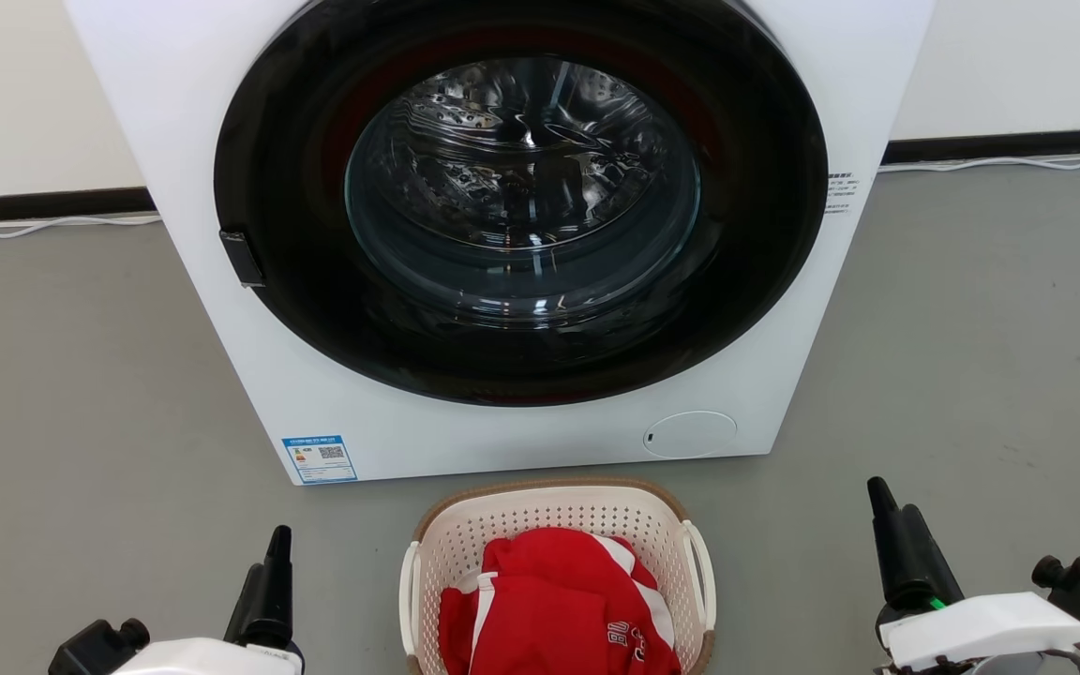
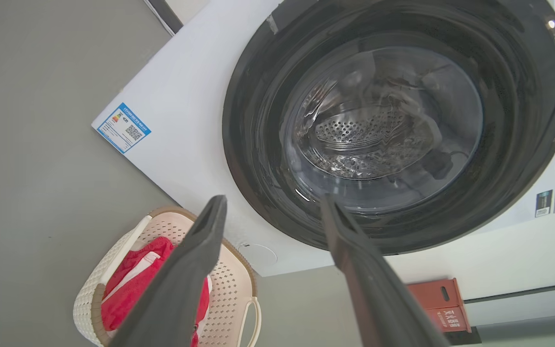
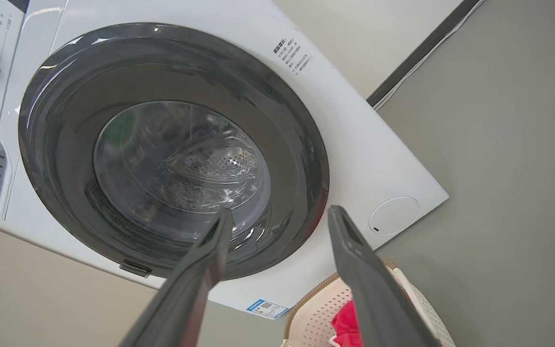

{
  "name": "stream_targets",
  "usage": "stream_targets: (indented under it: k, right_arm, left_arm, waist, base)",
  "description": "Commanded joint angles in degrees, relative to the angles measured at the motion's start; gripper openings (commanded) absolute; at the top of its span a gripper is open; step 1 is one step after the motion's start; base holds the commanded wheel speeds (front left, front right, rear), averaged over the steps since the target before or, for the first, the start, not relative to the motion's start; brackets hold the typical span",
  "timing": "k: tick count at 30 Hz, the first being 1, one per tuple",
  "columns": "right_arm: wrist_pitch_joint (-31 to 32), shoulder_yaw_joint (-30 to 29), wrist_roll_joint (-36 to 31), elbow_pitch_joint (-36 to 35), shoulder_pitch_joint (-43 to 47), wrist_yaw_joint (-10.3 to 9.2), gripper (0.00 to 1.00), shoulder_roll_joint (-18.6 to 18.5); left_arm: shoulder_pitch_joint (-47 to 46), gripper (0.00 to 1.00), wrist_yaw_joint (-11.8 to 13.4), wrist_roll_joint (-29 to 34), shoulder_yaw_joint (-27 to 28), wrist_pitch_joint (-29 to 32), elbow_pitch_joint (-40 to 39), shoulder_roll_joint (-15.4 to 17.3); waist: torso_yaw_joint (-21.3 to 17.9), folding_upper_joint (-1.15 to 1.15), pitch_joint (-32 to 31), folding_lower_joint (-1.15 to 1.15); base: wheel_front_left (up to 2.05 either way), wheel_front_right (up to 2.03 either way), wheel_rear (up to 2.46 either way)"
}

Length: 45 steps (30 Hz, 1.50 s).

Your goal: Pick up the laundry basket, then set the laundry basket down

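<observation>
The white washer (image 1: 221, 375) stands on the grey floor (image 1: 62, 394); the laundry basket (image 1: 549, 514) sits on the floor just before the washer's front, below its round door; a red-and-white garment (image 1: 554, 609) lies inside; the left gripper (image 2: 272, 202) and right gripper (image 3: 280, 212) hover before the washer's lower corners, fingers spread, grasping nothing.

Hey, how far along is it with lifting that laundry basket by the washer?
Nothing looks done yet: the laundry basket sits on the floor before the washer, red clothes inside. In hand: the left claw and right claw hang open either side of it, touching nothing. Left: grip it, lift, set it down.
</observation>
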Motion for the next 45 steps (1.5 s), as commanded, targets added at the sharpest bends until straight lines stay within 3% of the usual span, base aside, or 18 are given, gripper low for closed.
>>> stream_targets:
  k: [1, 45]
  right_arm:
    - [-1.06, 0.82, -2.09, -1.66, -1.41, 0.2, 1.0, -0.84]
    - [-8.45, 2.55, -33.31, -1.36, -0.51, 0.36, 1.0, -1.43]
  left_arm:
    - [-1.08, 1.0, 0.44, 1.72, 0.63, -0.6, -1.72, 0.56]
    - [0.48, 1.0, 1.35, 31.25, 1.07, -7.99, -2.5, 0.85]
  waist:
    - [0.0, 0.0, 0.01, 0.0]
    - [-0.23, 0.0, -0.33, 0.0]
  base:
    - [0.0, 0.0, 0.0]
    - [0.0, 0.0, 0.0]
